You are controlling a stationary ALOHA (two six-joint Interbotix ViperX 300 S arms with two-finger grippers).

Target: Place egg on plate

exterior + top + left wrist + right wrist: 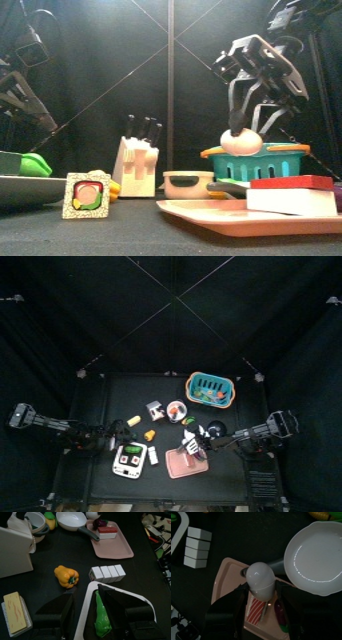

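Between the right fingers (261, 596) sits the white egg (260, 578), gripped on both sides and held in the air; from the front it hangs at the fingertips above the teal basket (261, 160). Directly beneath the fingers lies the pink plate (226, 577), flat on the desk (224, 537), and on it, just below the egg, rests a red and white block (256, 608) with a dark purple piece beside it. Just past the plate's edge is the white pan (319, 556), its grey handle running in under the egg. Farther off on the other side of the plate stands a row of white blocks (195, 547). The left fingers (100, 614) are spread wide and hold nothing; between them lies a green pepper (100, 617) on the black top inside the white rim of a scale (85, 607). A little beyond their tips sits an orange pepper (66, 576) next to the white blocks, and farther still the plate, well apart from these fingers.
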